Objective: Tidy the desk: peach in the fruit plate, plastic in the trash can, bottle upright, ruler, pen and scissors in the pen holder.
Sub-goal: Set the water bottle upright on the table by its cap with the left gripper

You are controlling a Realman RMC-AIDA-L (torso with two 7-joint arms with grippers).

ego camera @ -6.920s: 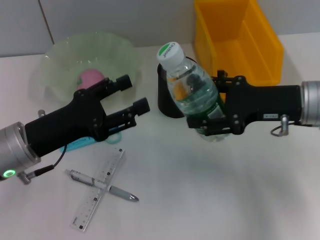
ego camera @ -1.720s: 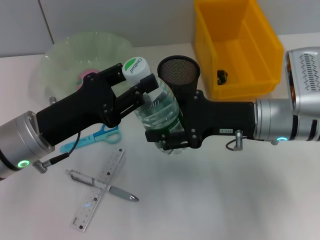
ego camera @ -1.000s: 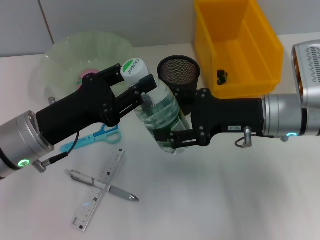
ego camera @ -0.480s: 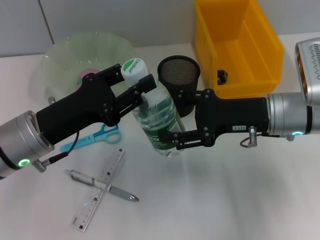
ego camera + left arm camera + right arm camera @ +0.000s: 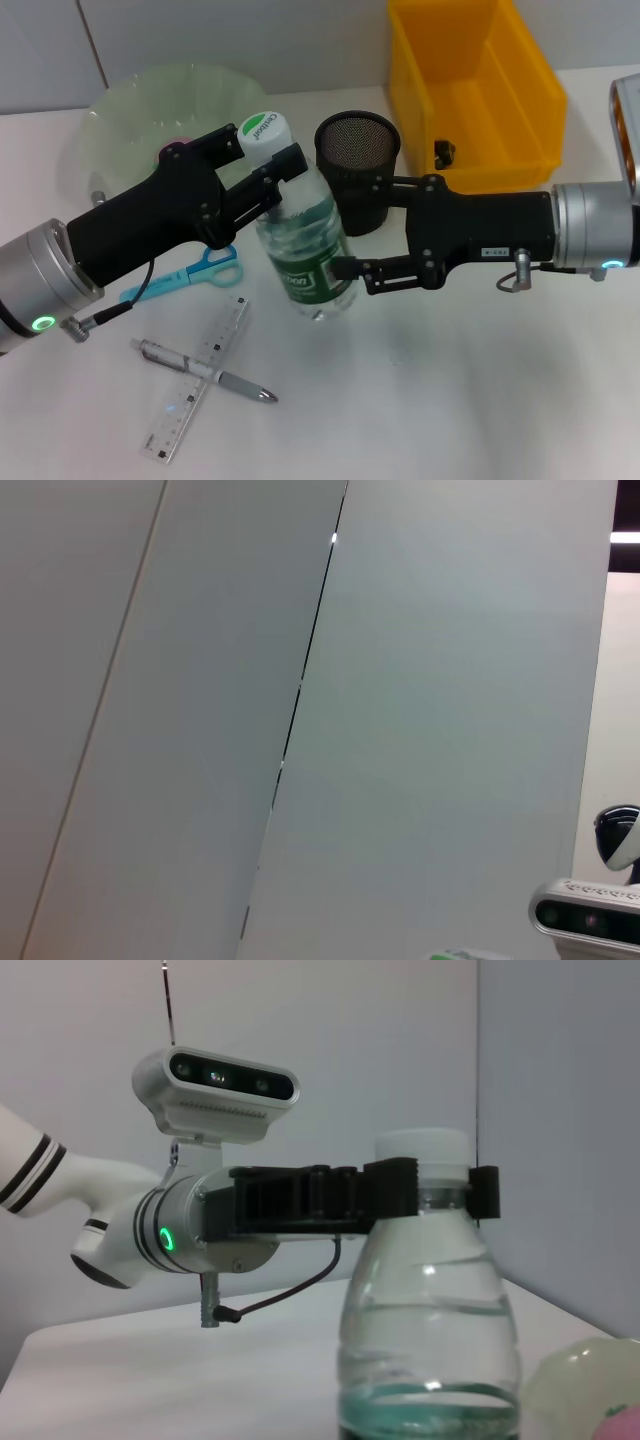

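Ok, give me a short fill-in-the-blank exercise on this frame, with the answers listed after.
1. The left pincer grips the bottle at its ____.
2. The right pincer stands ____ beside the bottle's label.
3. The pen lies across the ____.
4. The black mesh pen holder stands next to the ____ bin.

Missing words: neck; open; ruler; yellow

Bright, even light; soft shadows
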